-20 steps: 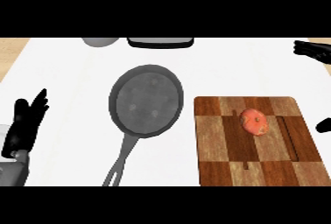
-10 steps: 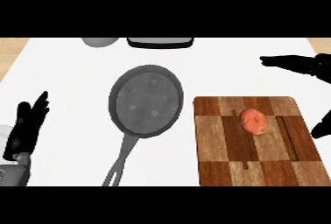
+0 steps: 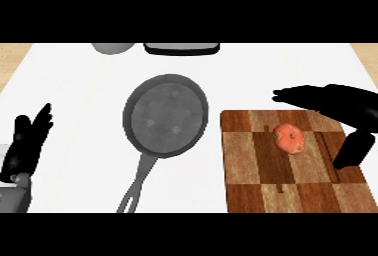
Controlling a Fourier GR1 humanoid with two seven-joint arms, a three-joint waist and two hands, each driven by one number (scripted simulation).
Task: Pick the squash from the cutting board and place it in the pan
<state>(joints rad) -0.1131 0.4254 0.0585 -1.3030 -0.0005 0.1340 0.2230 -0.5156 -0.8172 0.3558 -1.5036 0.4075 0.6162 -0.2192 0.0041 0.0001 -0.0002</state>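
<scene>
An orange squash (image 3: 290,138) lies on the wooden cutting board (image 3: 258,175) at the right. A grey pan (image 3: 165,115) sits left of the board, its handle pointing toward the lower edge. My right hand (image 3: 339,102) hovers over the board's far right part, open, with its fingers stretched left past the squash and its thumb (image 3: 353,150) hanging on the squash's right side. It does not touch the squash. My left hand (image 3: 28,142) rests open at the left edge, fingers up.
A grey bowl (image 3: 113,47) and a dark tray-like object (image 3: 182,48) stand at the counter's far edge, behind the pan. The white counter (image 3: 74,90) lies bare between pan and left hand.
My right hand has come in from the far right edge, moving left and down over the board until it brackets the squash. Squash, pan and left hand have stayed put.
</scene>
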